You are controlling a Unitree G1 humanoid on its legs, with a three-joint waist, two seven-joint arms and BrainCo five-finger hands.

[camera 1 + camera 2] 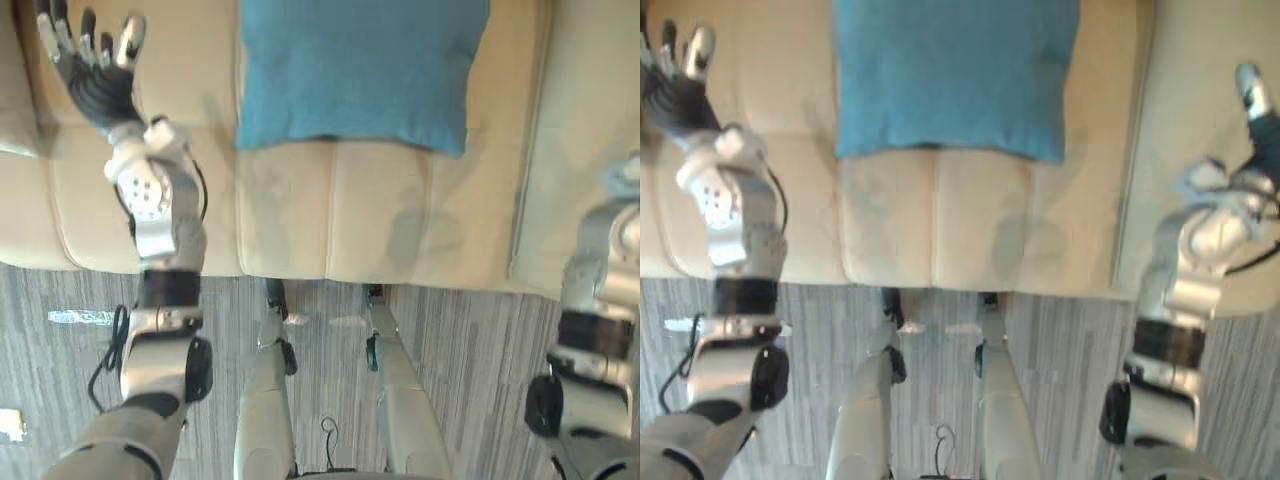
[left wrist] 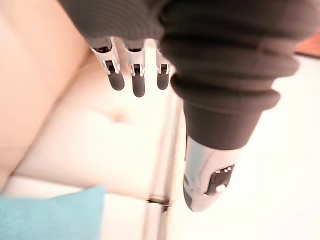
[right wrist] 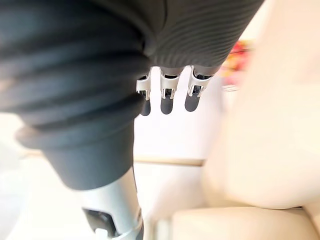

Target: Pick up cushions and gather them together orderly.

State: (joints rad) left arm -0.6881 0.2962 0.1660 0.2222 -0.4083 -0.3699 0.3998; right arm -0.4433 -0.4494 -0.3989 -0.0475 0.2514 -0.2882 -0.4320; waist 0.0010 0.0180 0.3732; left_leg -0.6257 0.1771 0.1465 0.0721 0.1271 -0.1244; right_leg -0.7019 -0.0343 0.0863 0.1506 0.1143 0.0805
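Starting at the left hand (image 1: pixel 95 75): it is raised over the left section of the sofa (image 1: pixel 330 210), fingers (image 2: pixel 136 82) straight and spread, thumb apart, with nothing in its grasp. Its wrist view shows bare cream upholstery past the fingertips and a blue corner of the cushion (image 2: pixel 50 215) off to one side, well apart from the hand.

The right hand (image 1: pixel 1250 92) is raised at the right end of the sofa, over a cream padded part (image 1: pixel 1200 70) (whether this is the sofa's arm or a loose cream cushion cannot be told). Its fingers (image 3: pixel 167 97) are straight and hold nothing.

The cushion (image 1: pixel 355 70), blue and roughly square, stands on the sofa seat between the two hands, leaning against the backrest. Neither hand touches it. The grey floor (image 1: pixel 470 340) in front of the sofa carries no cushion.

Task status (judgement):
- Done: nothing that can be confirmed. One blue cushion is in sight, and it stands by itself rather than in a group.
- Left: take hold of the blue cushion, find any others, and set them side by side or in a stack.
- Both hands are free and flank the cushion, so either one can reach inward for the first grasp.
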